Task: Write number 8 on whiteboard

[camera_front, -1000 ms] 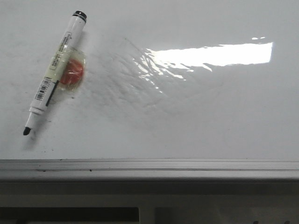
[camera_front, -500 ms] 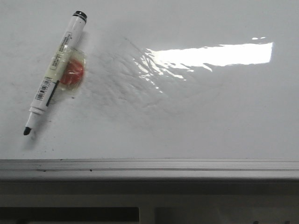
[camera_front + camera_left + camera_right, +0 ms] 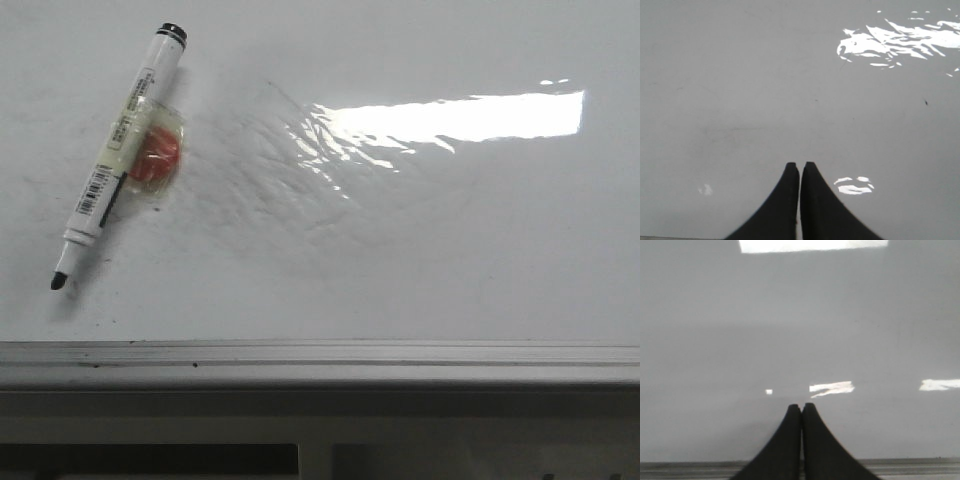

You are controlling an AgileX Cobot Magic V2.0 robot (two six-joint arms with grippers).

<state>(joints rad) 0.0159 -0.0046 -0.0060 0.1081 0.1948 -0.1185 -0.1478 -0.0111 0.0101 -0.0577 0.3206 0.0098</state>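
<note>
The whiteboard [image 3: 420, 250] is glossy white with faint grey smudges and wrinkled film. No drawn number 8 shows on it. A white marker pen [image 3: 118, 150] lies uncapped at the front view's left, black tip toward the near edge, with an orange blob taped to its barrel [image 3: 155, 158]. Neither gripper shows in the front view. My left gripper [image 3: 800, 165] is shut and empty over bare board [image 3: 740, 100]. My right gripper [image 3: 801, 406] is shut and empty over bare board [image 3: 790, 315], near the frame edge [image 3: 920, 465].
The board's grey metal frame [image 3: 320, 360] runs along the near edge, with a darker ledge below it. A bright light reflection [image 3: 450, 118] lies on the wrinkled film at the upper right.
</note>
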